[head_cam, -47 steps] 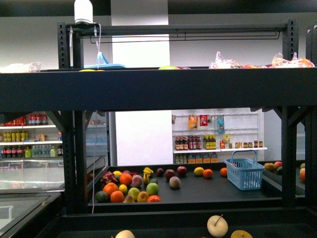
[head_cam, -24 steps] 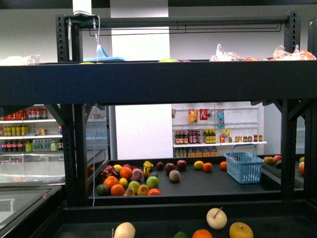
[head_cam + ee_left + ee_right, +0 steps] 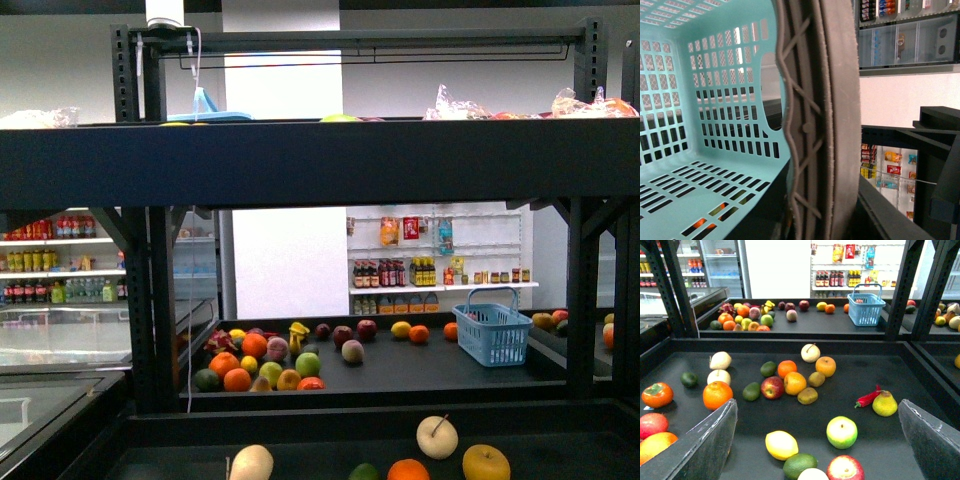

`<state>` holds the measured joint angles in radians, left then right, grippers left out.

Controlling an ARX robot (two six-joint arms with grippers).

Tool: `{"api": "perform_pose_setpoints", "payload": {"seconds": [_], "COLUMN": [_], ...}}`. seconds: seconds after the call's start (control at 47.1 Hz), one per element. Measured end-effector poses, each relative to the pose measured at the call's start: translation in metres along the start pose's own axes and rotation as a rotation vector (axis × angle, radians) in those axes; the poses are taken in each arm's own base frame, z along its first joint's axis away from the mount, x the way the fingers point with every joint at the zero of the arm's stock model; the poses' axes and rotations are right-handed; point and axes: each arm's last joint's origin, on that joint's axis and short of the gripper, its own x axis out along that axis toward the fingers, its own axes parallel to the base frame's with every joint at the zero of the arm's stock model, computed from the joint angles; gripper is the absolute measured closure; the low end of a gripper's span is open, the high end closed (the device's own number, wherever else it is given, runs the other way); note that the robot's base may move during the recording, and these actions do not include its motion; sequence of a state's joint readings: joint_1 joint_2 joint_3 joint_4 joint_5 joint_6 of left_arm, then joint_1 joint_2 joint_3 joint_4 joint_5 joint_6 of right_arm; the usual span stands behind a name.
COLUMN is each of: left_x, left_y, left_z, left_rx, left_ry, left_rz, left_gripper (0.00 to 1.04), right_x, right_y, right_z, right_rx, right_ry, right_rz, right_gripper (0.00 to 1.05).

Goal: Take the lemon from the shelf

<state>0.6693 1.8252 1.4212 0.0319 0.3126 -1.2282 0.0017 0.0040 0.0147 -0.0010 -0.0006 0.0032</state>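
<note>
Your right tool (image 3: 817, 402) hangs spread wide above the shelf (image 3: 855, 371), lemon (image 3: 781, 444) lower centre. Careful: the lime (image 3: 800, 466) right beside it could get pinched along with it.

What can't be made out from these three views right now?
Front view: the shelf front edge hides most of what lies on the top tier; near-tier fruit is cut by the bottom edge; no arm shows.
Left wrist view: the turquoise basket and its brown handle fill the left and middle of the frame; whether the left gripper grips cannot be told.
Right wrist view: pale fruit is cut by the bottom edge.
</note>
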Motion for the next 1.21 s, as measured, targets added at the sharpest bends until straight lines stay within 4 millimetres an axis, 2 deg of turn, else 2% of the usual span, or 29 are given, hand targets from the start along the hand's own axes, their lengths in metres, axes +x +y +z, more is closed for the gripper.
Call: {"api": "perform_pose_setpoints", "payload": {"seconds": [0.064, 0.212, 0.424, 0.573, 0.7, 0.849, 1.061, 1.146, 1.21], "left_x": [-0.001, -0.009, -0.041, -0.073, -0.097, -0.116, -0.131, -0.14, -0.143], "left_y": [0.0, -0.008, -0.034, -0.053, -0.059, -0.053, -0.043, -0.043, -0.044], "left_z": [0.0, -0.008, -0.043, -0.076, -0.108, -0.15, -0.211, -0.243, -0.258], "left_rx": [0.018, 0.052, 0.258, 0.457, 0.646, 0.799, 0.882, 0.913, 0.93], "left_ry": [0.0, 0.004, 0.092, 0.174, 0.274, 0.428, 0.636, 0.731, 0.772], "left_rz": [0.001, 0.016, -0.022, -0.088, -0.152, -0.206, -0.291, -0.354, -0.382], "left_gripper": [0.85, 0.86, 0.86, 0.87, 0.87, 0.87, 0.87, 0.87, 0.87], "right_x": [0.0, 0.0, 0.0, 0.0, 0.0, 0.0, 0.0, 0.0, 0.0], "right_y": [0.0, 0.0, 0.0, 0.0, 0.0, 0.0, 0.0, 0.0, 0.0], "right_z": [0.0, 0.0, 0.0, 0.0, 0.0, 0.0, 0.0, 0.0, 0.0], "right_rx": [0.0, 0.0, 0.0, 0.0, 0.0, 0.0, 0.0, 0.0, 0.0], "right_ry": [0.0, 0.0, 0.0, 0.0, 0.0, 0.0, 0.0, 0.0, 0.0], "right_rz": [0.0, 0.0, 0.0, 0.0, 0.0, 0.0, 0.0, 0.0, 0.0], "right_gripper": [0.08, 0.08, 0.08, 0.08, 0.08, 0.08, 0.08, 0.08, 0.08]}}
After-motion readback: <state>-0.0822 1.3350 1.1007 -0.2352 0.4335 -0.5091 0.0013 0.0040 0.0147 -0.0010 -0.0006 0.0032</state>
